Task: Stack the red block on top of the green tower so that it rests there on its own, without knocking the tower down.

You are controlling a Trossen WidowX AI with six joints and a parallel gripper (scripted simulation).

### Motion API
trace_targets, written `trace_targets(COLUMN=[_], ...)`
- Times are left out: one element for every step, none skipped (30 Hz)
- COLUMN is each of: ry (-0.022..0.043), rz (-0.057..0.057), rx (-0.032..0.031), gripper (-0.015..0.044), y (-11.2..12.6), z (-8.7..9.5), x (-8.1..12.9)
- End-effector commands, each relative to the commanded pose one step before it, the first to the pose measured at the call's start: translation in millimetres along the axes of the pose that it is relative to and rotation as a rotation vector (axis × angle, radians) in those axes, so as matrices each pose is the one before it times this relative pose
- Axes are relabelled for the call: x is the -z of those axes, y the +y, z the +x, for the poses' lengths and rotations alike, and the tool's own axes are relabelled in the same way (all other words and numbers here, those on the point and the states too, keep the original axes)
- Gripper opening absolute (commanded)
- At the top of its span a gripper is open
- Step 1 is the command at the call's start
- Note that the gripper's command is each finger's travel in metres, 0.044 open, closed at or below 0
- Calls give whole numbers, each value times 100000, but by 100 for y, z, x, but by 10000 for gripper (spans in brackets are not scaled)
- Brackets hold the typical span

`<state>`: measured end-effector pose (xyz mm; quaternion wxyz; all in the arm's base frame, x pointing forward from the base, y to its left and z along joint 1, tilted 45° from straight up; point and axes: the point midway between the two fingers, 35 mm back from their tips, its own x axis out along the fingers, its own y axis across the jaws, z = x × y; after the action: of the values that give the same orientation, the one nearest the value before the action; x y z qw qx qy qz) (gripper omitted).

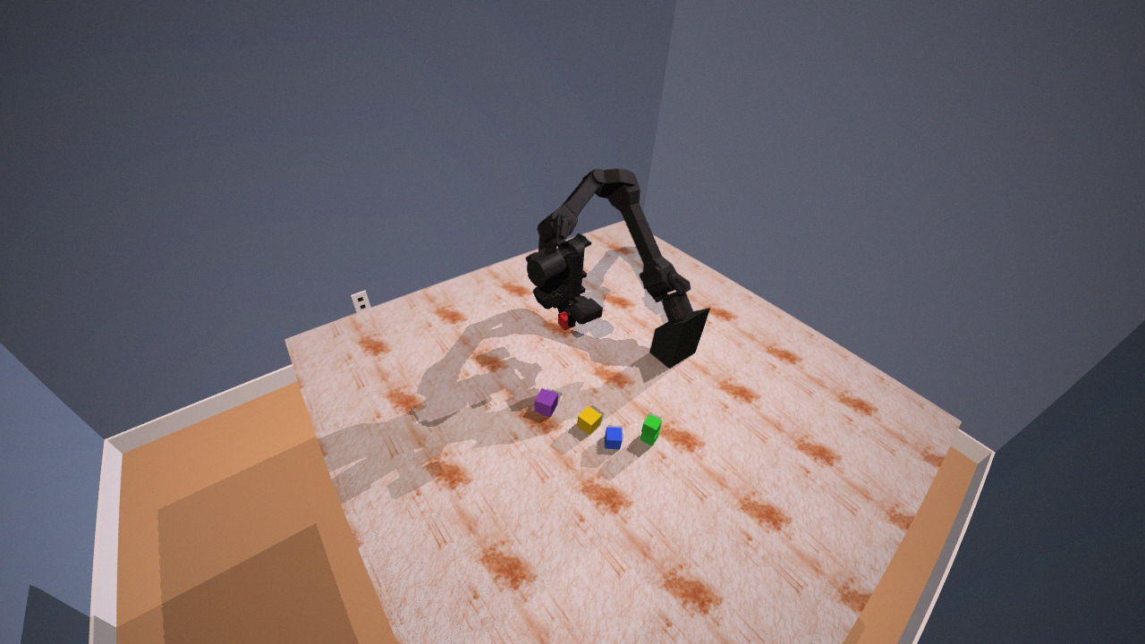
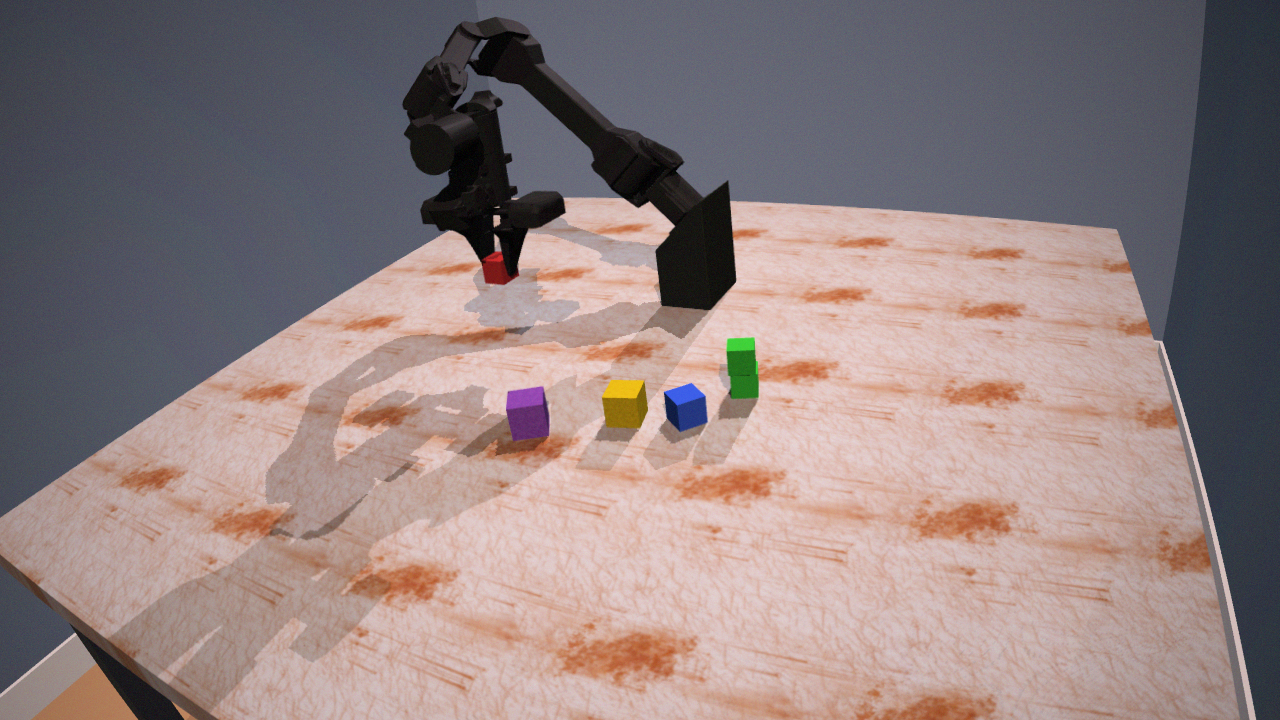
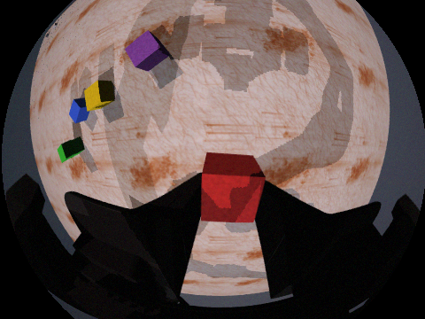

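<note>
Desk surface, pale with rust-coloured blotches, fills the lower part of the exterior view. Across the middle of that frame runs a row of cubes, left to right: purple block, yellow block, blue block, then the green tower, two green cubes stacked, upright, the upper one turned slightly against the lower. The four stand near one another but apart, none touching.

Farther back, upper left of the frame, the gripper points straight down with its fingers pinching the red block from either side. The block hangs clear of the desk: its shadow lies below it and apart from it. In the wrist view the red block sits at centre, clamped between the two dark fingers, with bare desk visible beneath it; the green tower shows small at the left edge, well apart from the held block.

Behind, to the right of the gripper, the arm's black base stands on the desk, the arm arching up and over from it. In the top view the red block lies above and left of the cube row, far from the green tower.
</note>
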<state>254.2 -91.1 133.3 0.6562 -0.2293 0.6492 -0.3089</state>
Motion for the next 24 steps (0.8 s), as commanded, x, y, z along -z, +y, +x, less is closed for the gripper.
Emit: trace_targets(ry=[-570,-91,-83,-77,-20,-13,-6,1,8,15,21,27,33,38,-7,-3,2,6,10,13,17,19,22,24], rz=[-185,4,4,5,-572,-570,-569,-567,-566,-564,-562,-560,-558,-555,80,84,86,89,91,94,96,99,102,105], rx=[-1521,-264,-253,-243,-298,-284,-269,-255,-240,-226,-211,-196,-181,-166,-133,-124,-111,-98,-85,-72,-58,-45,-32,-18], gripper=[0,0,0,0,0,0,0,0,0,0,0,0,0,0,0,0,0,0,0,0,0,0,0,0], y=[1943,526,531,537,577,581,585,589,593,596,599,603,605,608,578,596,600,603,606,608,611,613,614,616], z=[-310,-42,-40,-39,-40,-38,-36,-34,-31,-29,-26,-24,-21,-19,-20,-18,-15,-12,-9,-6,-3,1,4,8], x=[-986,-221,-211,-201,-182,-174,-165,-156,-148,-139,-130,-121,-112,-103,-118,-109,-97,-84,-72,-59,-46,-34,-21,-8])
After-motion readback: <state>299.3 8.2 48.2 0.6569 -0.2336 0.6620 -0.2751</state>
